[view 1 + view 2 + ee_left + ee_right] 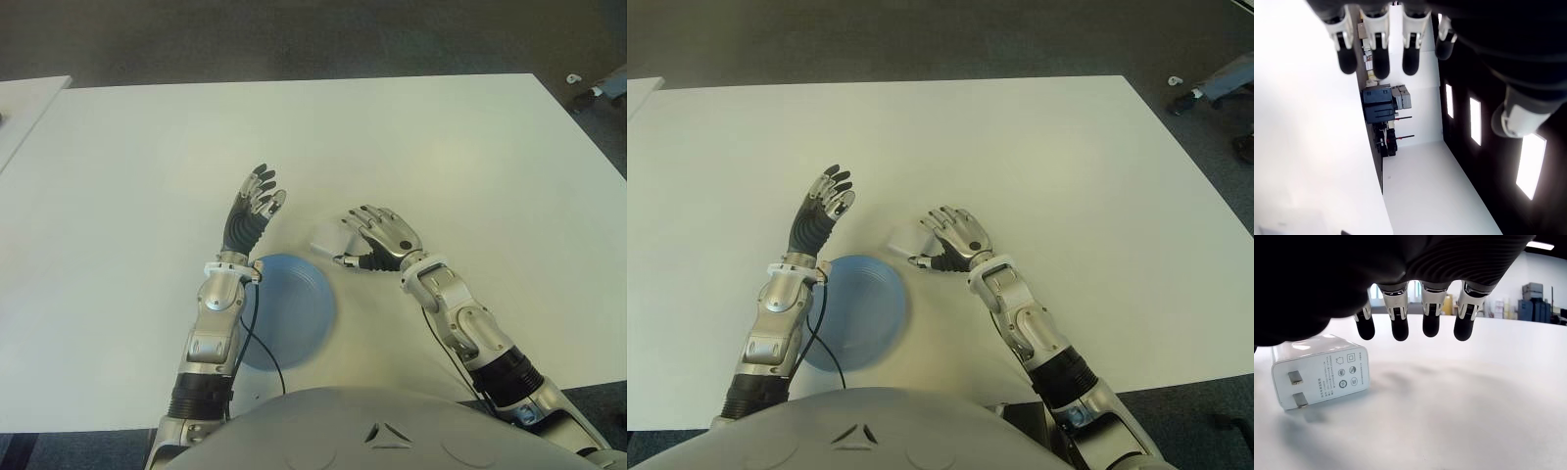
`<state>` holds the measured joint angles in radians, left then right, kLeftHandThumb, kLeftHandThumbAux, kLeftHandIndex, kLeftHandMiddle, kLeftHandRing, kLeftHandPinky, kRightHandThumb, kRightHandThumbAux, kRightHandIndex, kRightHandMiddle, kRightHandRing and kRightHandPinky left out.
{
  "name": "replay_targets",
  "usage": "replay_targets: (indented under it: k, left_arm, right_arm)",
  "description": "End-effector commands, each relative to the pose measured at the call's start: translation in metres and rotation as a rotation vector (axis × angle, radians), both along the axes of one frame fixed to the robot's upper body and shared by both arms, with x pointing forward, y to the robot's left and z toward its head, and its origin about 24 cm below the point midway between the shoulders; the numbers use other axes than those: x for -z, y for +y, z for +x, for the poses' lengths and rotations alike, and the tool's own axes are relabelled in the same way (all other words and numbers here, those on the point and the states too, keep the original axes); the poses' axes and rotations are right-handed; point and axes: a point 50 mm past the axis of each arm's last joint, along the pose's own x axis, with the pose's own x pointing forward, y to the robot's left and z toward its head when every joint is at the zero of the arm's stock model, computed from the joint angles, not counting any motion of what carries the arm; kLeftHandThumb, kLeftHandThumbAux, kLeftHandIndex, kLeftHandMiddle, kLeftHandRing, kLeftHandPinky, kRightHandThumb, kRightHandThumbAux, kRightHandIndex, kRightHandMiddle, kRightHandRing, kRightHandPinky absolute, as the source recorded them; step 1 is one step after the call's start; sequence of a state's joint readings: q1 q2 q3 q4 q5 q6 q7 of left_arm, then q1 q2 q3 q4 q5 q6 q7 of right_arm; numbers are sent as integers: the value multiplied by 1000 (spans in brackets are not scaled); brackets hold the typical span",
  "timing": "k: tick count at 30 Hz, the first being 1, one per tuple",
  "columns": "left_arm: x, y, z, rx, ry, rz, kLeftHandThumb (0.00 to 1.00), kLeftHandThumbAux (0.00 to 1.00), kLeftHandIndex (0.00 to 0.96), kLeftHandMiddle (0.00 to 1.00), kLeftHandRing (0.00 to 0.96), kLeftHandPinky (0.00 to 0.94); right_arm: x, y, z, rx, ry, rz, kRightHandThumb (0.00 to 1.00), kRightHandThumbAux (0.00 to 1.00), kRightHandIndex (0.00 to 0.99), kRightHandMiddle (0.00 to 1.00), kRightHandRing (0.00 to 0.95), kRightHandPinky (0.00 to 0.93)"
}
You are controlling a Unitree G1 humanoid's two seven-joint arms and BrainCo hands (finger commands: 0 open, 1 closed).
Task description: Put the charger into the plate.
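Observation:
A white charger (pixel 326 237) lies on the white table (pixel 441 157), its two prongs showing in the right wrist view (pixel 1320 376). My right hand (pixel 361 238) hovers just beside and partly over it, with its fingers (pixel 1399 328) extended above the tabletop and touching nothing; the hand is open. A blue plate (pixel 294 311) sits close to my body, just near-left of the charger. My left hand (pixel 258 200) is raised over the plate's far-left rim, fingers (pixel 1376 61) straight and spread, holding nothing.
A second white table (pixel 24 103) adjoins at the far left. Dark floor lies beyond the far edge, with a person's leg and shoe at the top right corner. A black cable (pixel 257 338) runs along my left forearm over the plate.

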<state>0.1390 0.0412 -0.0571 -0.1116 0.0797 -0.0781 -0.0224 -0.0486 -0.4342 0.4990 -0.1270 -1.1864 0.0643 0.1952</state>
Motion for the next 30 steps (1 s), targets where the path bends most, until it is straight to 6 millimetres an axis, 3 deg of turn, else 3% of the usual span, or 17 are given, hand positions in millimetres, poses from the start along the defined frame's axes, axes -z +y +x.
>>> replay_targets:
  k: [1,30]
  left_arm:
    - [2,-2,-1,-7,13,-4,0,478,0,149,161,179]
    - [-2,-6,-2,3,-7,-22,0,496,0,149,174,214]
  right_arm:
    - [4,0,-3,2,10,-9,278,79,0,0,0,0]
    - [10,7,-7,-21,-10,-29,238,88,0,0,0,0]
